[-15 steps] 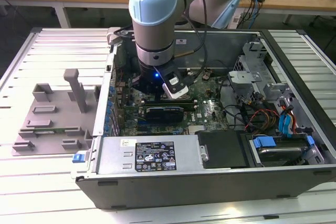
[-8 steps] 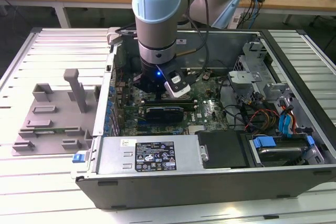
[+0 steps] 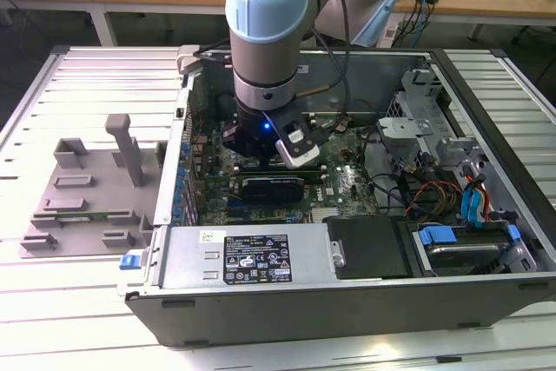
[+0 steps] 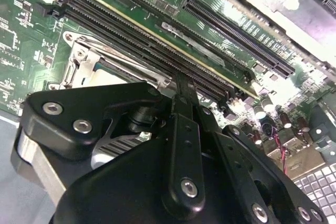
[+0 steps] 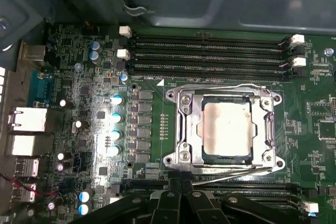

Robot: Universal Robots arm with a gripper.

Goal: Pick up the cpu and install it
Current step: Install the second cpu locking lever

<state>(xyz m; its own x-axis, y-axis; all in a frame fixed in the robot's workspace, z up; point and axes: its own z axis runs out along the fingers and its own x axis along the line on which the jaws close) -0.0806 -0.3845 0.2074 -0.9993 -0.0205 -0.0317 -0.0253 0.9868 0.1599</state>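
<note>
My gripper hangs low inside the open computer case, its fingers pressed together with nothing between them, tips just beside the near edge of the socket frame. The cpu lies flat in the socket on the motherboard, silvery top up, memory slots beyond it. The grey tray sits on the counter at the exterior view's left.

One cpu is seen in the first wrist view, seated in one metal socket frame. Four black memory slots are counted at 12 o'clock of it. One computer case and one grey tray are counted in the exterior view.
</note>
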